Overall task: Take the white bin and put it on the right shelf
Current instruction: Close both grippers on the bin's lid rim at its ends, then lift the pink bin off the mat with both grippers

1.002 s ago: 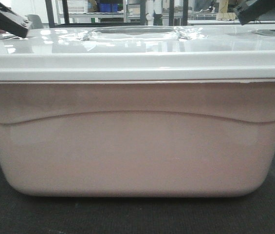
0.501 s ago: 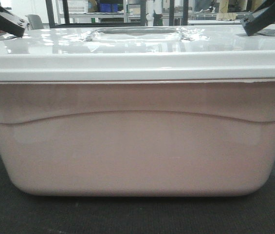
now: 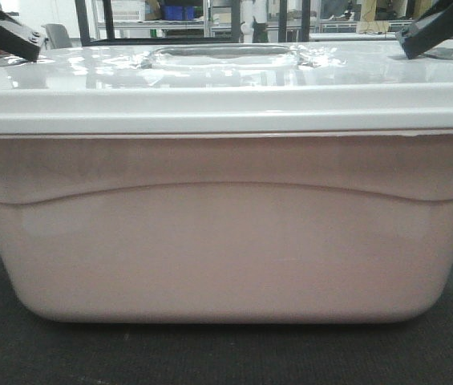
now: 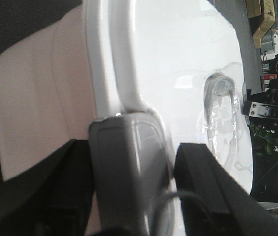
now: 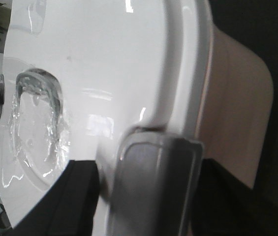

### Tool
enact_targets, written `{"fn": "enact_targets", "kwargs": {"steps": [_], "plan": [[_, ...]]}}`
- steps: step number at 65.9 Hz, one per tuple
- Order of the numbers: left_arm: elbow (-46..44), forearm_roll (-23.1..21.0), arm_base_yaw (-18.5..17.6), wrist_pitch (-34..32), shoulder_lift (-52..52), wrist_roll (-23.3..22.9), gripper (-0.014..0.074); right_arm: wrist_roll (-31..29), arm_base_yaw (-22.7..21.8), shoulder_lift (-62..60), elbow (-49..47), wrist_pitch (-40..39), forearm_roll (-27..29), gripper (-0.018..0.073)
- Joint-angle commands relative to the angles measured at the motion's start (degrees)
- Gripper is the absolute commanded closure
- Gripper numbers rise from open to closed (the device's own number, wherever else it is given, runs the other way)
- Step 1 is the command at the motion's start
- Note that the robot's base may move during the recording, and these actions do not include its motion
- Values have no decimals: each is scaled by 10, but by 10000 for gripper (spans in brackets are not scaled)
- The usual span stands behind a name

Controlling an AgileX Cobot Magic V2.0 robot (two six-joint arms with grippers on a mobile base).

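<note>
The white bin (image 3: 226, 241), a pinkish translucent tub with rounded corners, a curved moulded line and a glossy white lid (image 3: 226, 88), stands on a dark mat (image 3: 226, 353). The left gripper (image 4: 131, 152) and the right gripper (image 5: 146, 167) each straddle a grey latch (image 4: 124, 167) at one end of the lid. Whether they press on it, one cannot tell.

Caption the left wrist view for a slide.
Fingers of the left gripper straddle the grey end latch of the white bin.
</note>
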Motion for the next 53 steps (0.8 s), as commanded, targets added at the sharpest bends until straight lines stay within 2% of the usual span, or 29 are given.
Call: {"fn": "enact_targets", "kwargs": {"steps": [1, 31, 53], "plan": [[-9, -5, -7, 59, -14, 2, 369, -10, 4, -15, -15, 98, 58, 260], [-12, -17, -7, 83, -27, 11, 369, -21, 4, -26, -39, 98, 58, 260], [-57, -21, -7, 83, -100, 11, 369, -21, 4, -101, -91, 98, 58, 260]]}}
